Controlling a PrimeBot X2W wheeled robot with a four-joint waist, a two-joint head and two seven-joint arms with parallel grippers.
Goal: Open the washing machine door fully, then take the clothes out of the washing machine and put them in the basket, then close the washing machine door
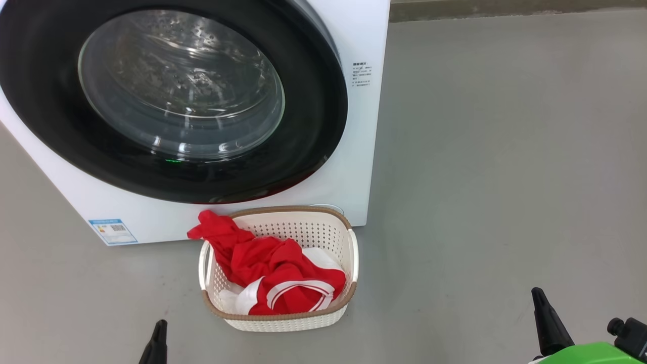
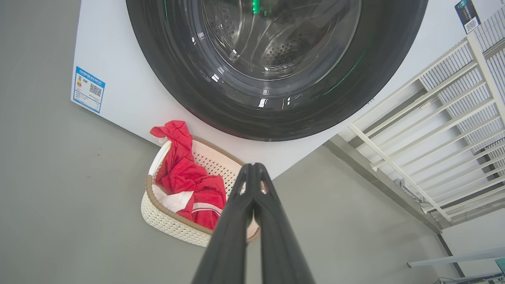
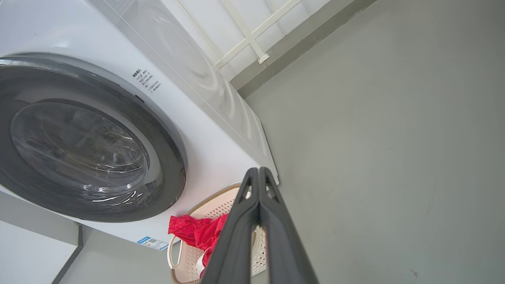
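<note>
One washer [image 1: 365, 151] filled the upper left, its one door [image 1: 313, 126] shut and facing me. One basket [image 1: 288, 323] stood bottom centre just before it, long axis left to right, holding one heap of red and white clothes [image 1: 273, 263]. Both my left gripper [image 2: 253, 165] and right gripper [image 3: 259, 169] were fully closed, empty.
</note>
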